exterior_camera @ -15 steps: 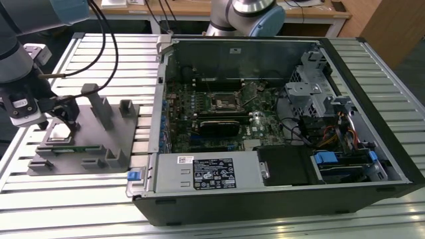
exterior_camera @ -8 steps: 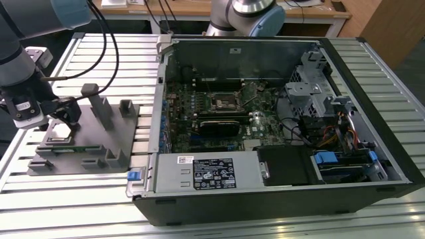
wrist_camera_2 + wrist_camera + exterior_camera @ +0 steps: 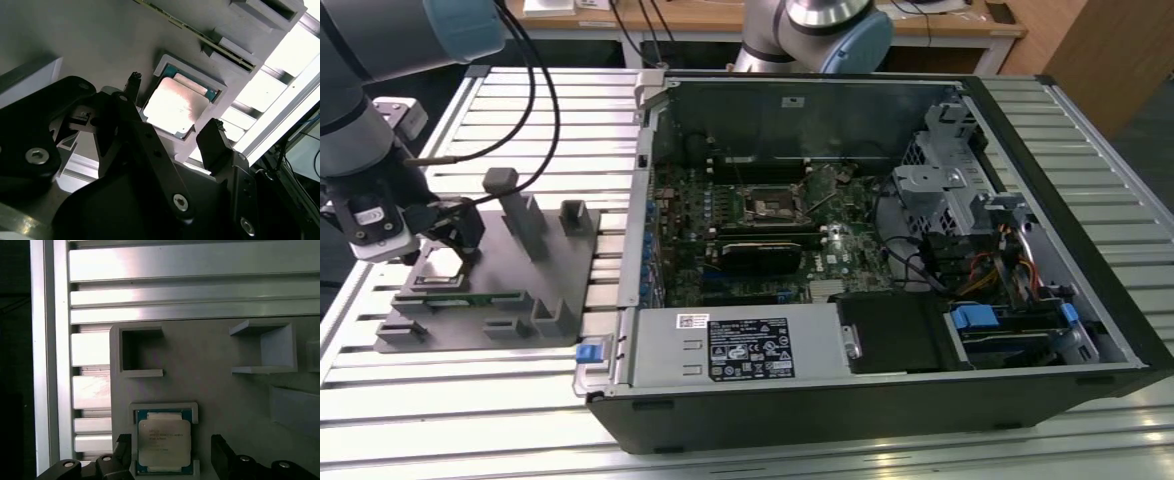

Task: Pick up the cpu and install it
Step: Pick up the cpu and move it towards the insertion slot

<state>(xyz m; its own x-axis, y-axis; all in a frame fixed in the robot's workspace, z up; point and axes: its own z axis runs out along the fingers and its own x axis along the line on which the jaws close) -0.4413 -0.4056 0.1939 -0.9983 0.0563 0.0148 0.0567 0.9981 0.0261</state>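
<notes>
cpu seated in grey fixture, claw spread astride it

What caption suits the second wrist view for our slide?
Open claw flanks the cpu, seated in a pocket of the grey fixture.

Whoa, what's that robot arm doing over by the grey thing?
The robot arm is reaching down to the grey tray on the exterior view's left. Its gripper is open, with one finger on each side of the cpu. The cpu lies flat in its square pocket and is not yet lifted. The open computer case, with its socket, sits to the exterior view's right of the tray.
</notes>
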